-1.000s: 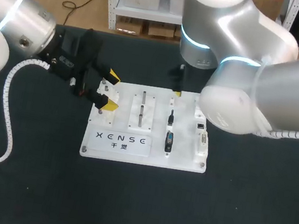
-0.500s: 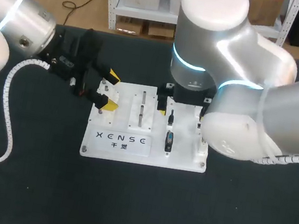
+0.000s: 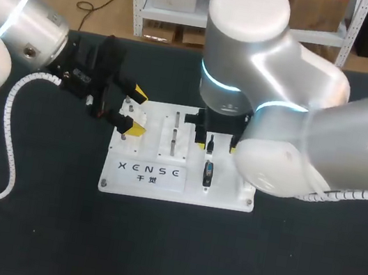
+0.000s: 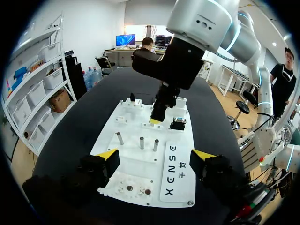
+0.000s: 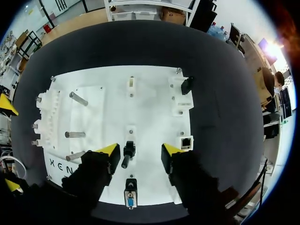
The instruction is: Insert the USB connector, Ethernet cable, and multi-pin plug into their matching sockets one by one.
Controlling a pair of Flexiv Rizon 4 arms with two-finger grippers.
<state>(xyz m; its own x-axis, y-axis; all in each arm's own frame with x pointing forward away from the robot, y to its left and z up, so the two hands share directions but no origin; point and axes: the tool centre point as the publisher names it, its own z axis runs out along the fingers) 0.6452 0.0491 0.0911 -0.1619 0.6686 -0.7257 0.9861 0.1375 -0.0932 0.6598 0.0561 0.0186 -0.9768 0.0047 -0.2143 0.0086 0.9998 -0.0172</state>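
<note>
The multi-pin plug is sitting on the white board, at about 4 o'clock from the board's middle in the head view, and it is showing a bluish end in the right wrist view. At 12 o'clock from it, very near, a small black connector is standing on the same board; whether this one is the USB connector cannot be told.

In the right wrist view this small connector is sitting between the two fingers of the right gripper, just beside one yellow tip and well apart from the other. The fingers are spread wide and are grasping nothing. A square socket is sitting on the board just beside the finger that is farther from the connector, on its outer side. Ahead of the gripper, a black plug is resting near a far corner of the board. Three metal pegs are standing on the board's other half.

The left gripper is hanging over the board's edge at 9 o'clock, with its fingers released and wide apart, and only the board is lying under them.

The right arm is coming in from 3 o'clock and is covering the board's 2 o'clock corner. The board is lying on the black table.
</note>
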